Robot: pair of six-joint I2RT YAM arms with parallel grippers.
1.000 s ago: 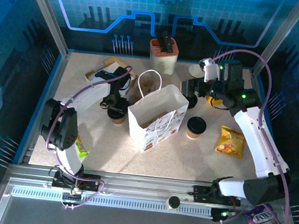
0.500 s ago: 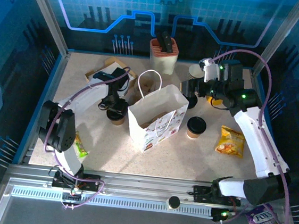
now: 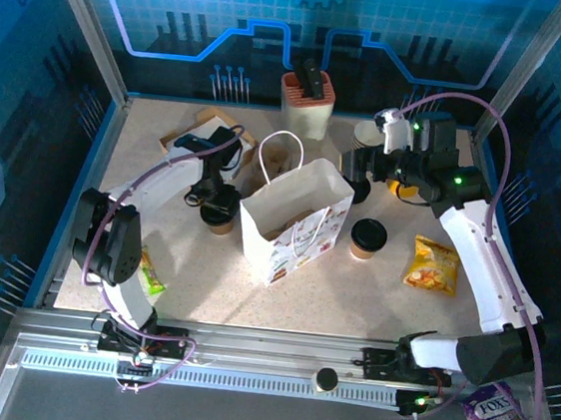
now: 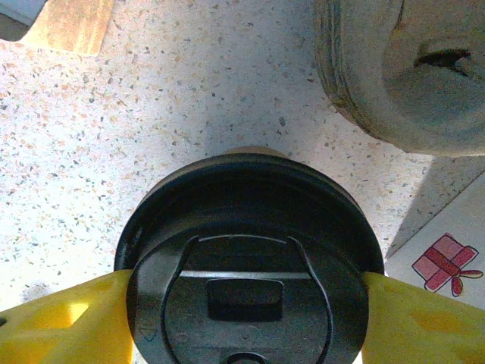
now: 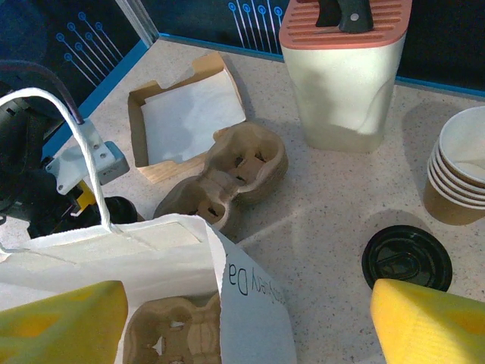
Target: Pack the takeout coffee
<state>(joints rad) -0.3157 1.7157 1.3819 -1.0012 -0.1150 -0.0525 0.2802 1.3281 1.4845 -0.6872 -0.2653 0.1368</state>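
left gripper [image 4: 246, 322] clasping cup [image 4: 250, 220], elbow [image 3: 107, 237] shifted (slightly)

Tan cup A [image 4: 248, 250], black lid on, is standing upright just left of the paper bag [image 3: 294, 222]; identical cup B [image 3: 368, 237] is standing near its right side.

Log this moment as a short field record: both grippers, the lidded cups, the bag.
left gripper: jaws shut on a lidded coffee cup, left of the paper bag
right gripper: jaws open, empty, by the bag's open top
second lidded cup: standing right of the bag
in bag: pulp cup carrier
loose lid: flat beside the stacked lidless cups
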